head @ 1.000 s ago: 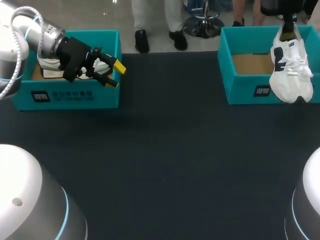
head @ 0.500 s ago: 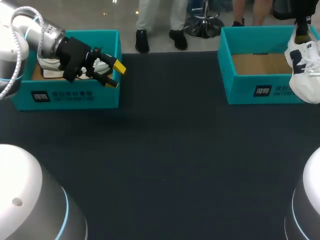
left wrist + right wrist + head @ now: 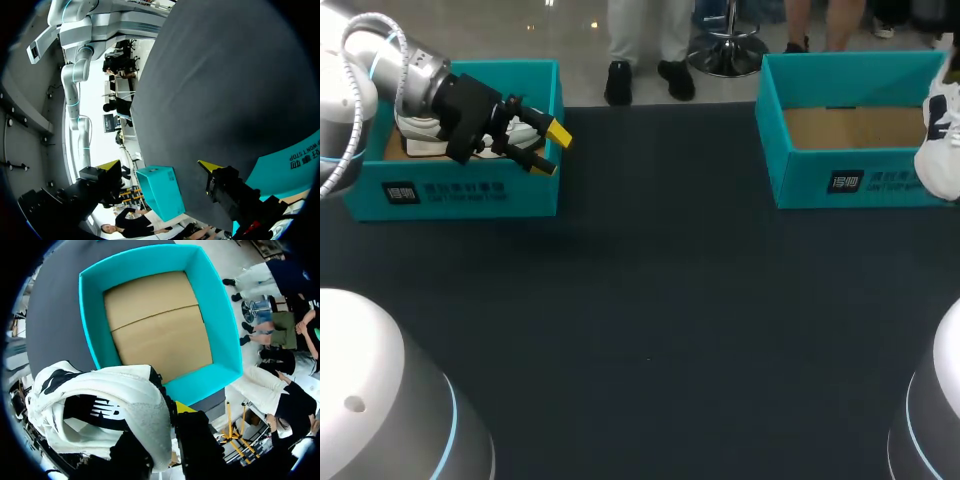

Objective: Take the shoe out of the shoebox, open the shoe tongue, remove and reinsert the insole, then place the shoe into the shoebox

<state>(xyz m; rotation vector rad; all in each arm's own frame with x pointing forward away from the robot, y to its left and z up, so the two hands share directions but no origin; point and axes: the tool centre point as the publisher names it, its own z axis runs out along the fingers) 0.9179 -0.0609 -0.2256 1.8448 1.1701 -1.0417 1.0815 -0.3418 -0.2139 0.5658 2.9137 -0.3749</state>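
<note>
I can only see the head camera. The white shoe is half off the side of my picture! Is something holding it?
Observer: Yes. In the right wrist view the right gripper is shut on the shoe, at the rim of its opening.
Operator: Is anything left in that box?
Observer: No. That view looks straight down into the right shoebox, and its whole cardboard floor is bare.
Operator: What about my other hand?
Observer: The left wrist view shows the left gripper wide open, holding nothing.

white shoe point(image 3: 942, 160) aloft, beside open teal shoebox point(image 3: 820, 183)
</note>
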